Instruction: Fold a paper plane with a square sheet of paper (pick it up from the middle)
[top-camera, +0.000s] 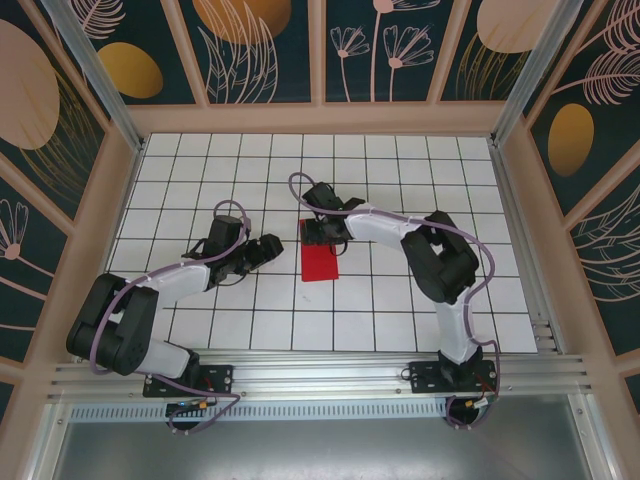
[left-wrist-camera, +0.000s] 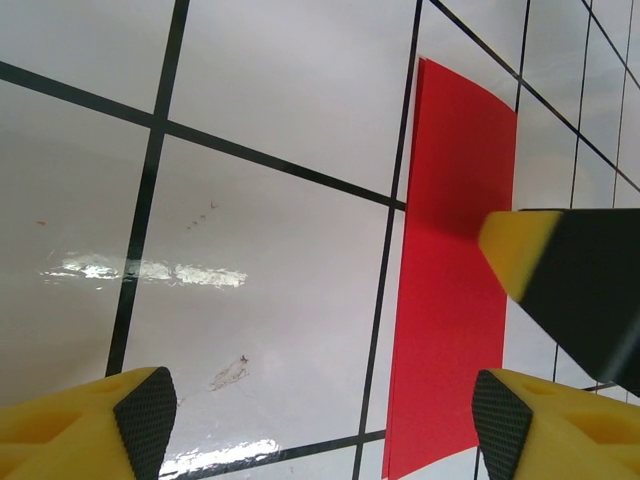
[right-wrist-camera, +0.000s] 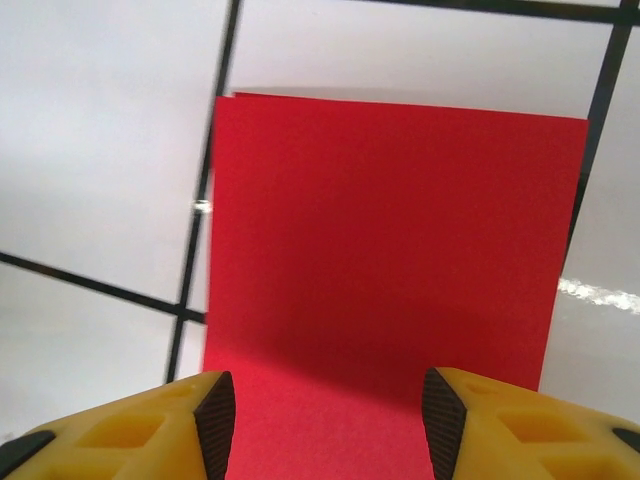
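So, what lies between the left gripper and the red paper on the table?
Nothing but bare white table. The top view shows no object between the left gripper and the red paper.

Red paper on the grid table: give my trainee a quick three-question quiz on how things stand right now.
1. True or false: the left gripper is clamped on the red paper.
2. The paper is: A) lying on the table; B) lifted in the air; C) crumpled into a ball.
3. Which gripper sits over the paper's far end, jaws apart?

Key: 1 false, it stands open beside the paper; 2 A; 3 the right gripper.
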